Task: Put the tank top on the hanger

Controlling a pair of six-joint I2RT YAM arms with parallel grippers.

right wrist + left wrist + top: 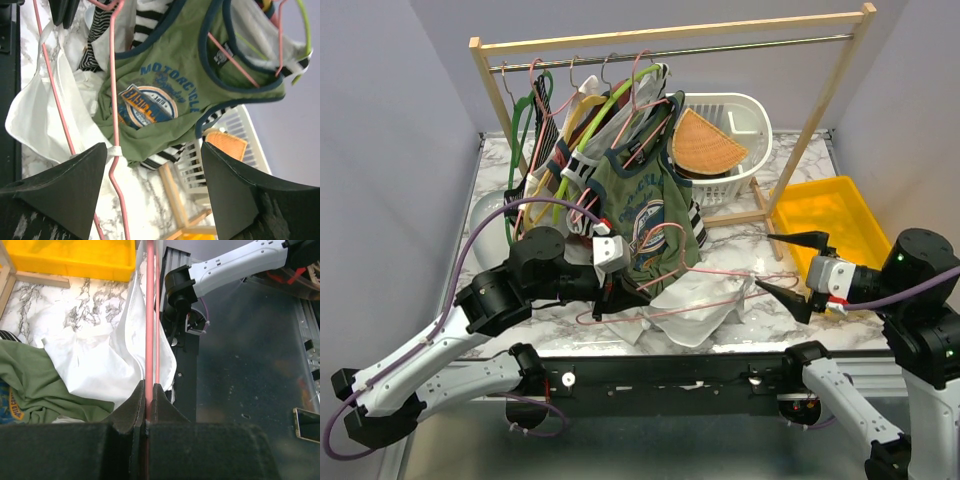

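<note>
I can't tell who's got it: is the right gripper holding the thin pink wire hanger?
No, the right gripper is wide open; the left gripper pinches the hanger.

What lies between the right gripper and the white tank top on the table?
The top view shows only the pink hanger wire crossing that short stretch of marble table, from the tank top toward the open right gripper.

Present: plain white thin tank top (695, 305); pink wire hanger (149, 315); olive-green tank top (170, 55), which carries navy trim and a blue-orange round print; yellow plastic bin (825, 215); grey-veined white marble tabletop (75, 295).
</note>
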